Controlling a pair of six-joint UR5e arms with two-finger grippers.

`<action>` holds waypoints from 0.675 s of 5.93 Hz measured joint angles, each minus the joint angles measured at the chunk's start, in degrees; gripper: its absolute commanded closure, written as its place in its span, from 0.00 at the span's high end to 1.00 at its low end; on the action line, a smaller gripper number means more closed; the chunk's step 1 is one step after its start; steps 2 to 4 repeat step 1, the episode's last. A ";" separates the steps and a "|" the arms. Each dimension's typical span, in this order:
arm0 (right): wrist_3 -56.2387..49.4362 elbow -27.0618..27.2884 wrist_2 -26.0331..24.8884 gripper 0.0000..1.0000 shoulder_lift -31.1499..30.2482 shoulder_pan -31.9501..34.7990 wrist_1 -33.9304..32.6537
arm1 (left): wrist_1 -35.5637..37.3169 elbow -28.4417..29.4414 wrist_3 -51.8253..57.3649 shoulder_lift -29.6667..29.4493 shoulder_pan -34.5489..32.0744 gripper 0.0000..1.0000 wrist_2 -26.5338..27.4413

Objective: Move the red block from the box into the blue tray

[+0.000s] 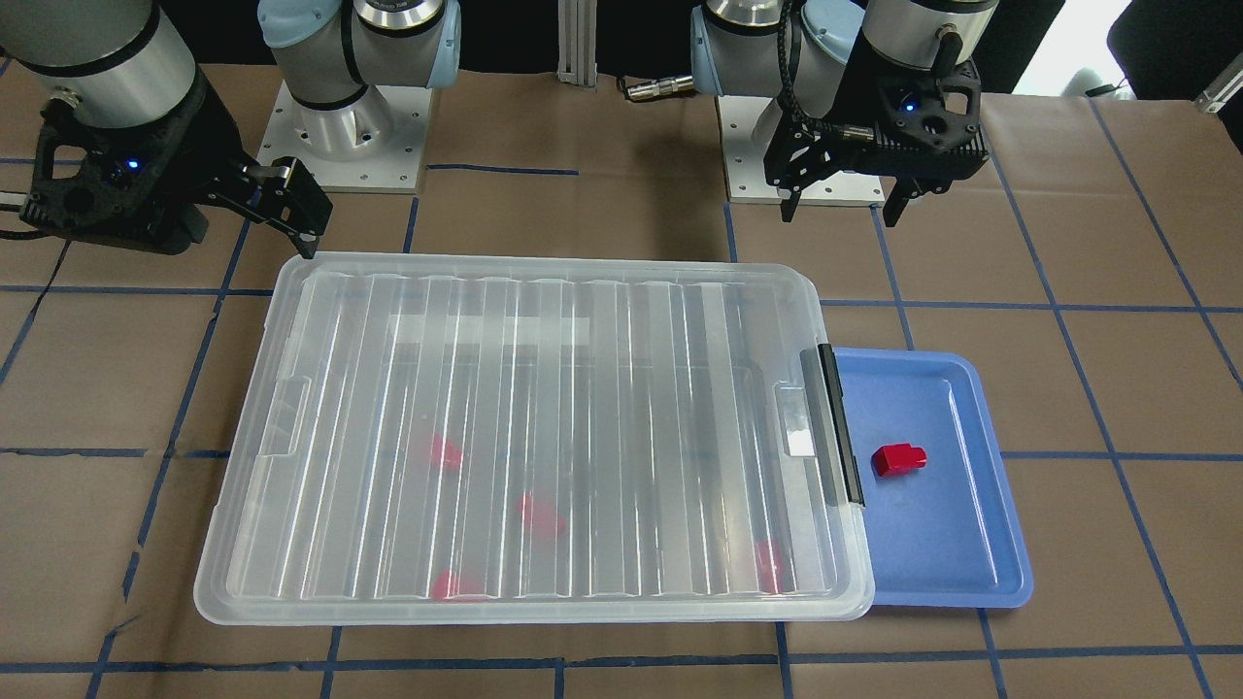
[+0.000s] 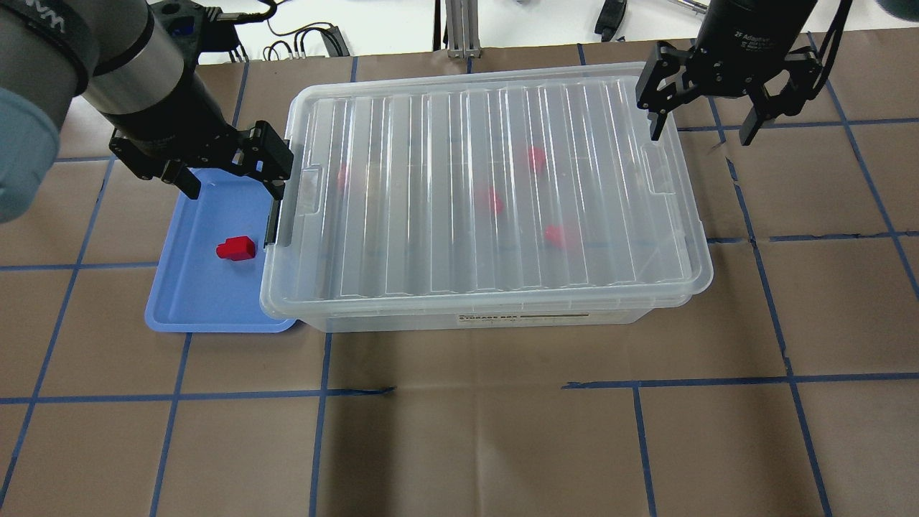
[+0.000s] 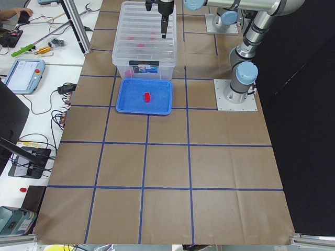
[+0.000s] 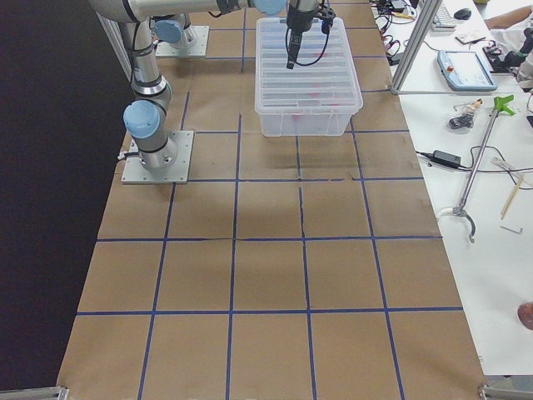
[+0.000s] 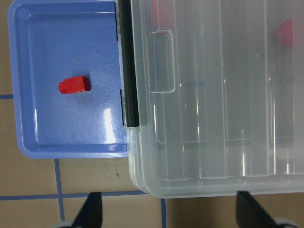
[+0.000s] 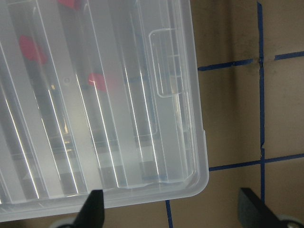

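Brown paper crossed by blue tape lines covers the worktop [image 2: 459, 445], which fills the foreground along the robot's edge in the overhead view. Beyond it, across from the two arm bases and toward the operators' edge, stands the box [image 2: 402, 319]. Its ribbed clear lid [image 2: 610, 215] is down over it, and its black latch bar [image 2: 271, 222] is on the end that faces the worktop's left end. Through the lid four other red blocks [image 2: 536, 159] show as blurred red patches: three spread over the middle of the floor and one close to the latch end. The blue tray [image 2: 201, 301] lies flat just beside that latch end, and one long side disappears under the overhanging rim of the lid. The red block [image 2: 235, 248] lies on its side on the tray floor, near the middle and apart from every wall, with its narrow stub pointing toward the worktop's left end. The left gripper [image 2: 235, 192] hangs above the tray and the latch end of the box, its fingers spread wide with nothing between them. The right gripper [image 2: 701, 136] hangs above the opposite end of the box, toward the worktop's right end. It too is spread wide and empty, touching neither lid nor paper.
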 measured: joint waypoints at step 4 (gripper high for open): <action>-0.01 0.00 0.01 1.00 0.03 0.00 -0.03 | 0.08 0.04 0.00 -0.10 -0.07 0.99 0.00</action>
